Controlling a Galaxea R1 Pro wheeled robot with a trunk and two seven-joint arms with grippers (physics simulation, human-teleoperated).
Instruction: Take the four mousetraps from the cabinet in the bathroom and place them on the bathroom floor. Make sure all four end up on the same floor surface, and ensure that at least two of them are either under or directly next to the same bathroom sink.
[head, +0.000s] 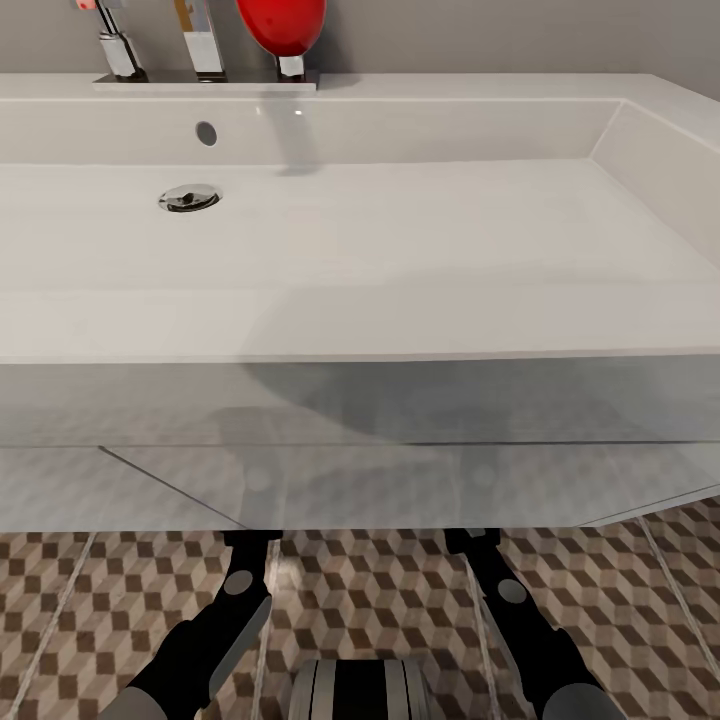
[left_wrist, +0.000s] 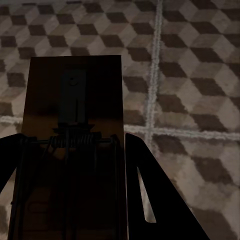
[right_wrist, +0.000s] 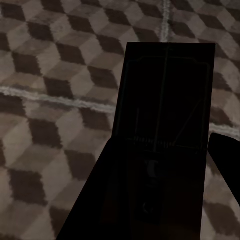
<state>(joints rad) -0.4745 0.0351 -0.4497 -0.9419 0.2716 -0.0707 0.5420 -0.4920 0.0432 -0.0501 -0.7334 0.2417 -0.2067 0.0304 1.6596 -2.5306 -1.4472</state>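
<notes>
From the head camera I look down on a wide white sink (head: 400, 250) with a round chrome drain (head: 189, 198), chrome tap fittings (head: 205, 45) and a red rounded object (head: 281, 25) at its back edge. Both my black arms reach forward and pass under the sink's front edge, above the bathroom floor (head: 380, 600) with its brown, beige and white cube tiles.

In the left wrist camera, my left gripper (left_wrist: 70, 200) is closed around a mousetrap (left_wrist: 75, 135): a tan wooden board with its wire spring coil lying across it, sitting lengthways between the two dark fingers (left_wrist: 155, 200) and sticking out past their tips. The patterned tiles and pale grout lines lie beyond it.

In the right wrist camera, my right gripper (right_wrist: 160, 200) likewise clasps a second mousetrap (right_wrist: 167, 100), deep in shadow, its thin wire outline barely visible. It projects past the fingers (right_wrist: 100, 200) over the same tiled floor.
</notes>
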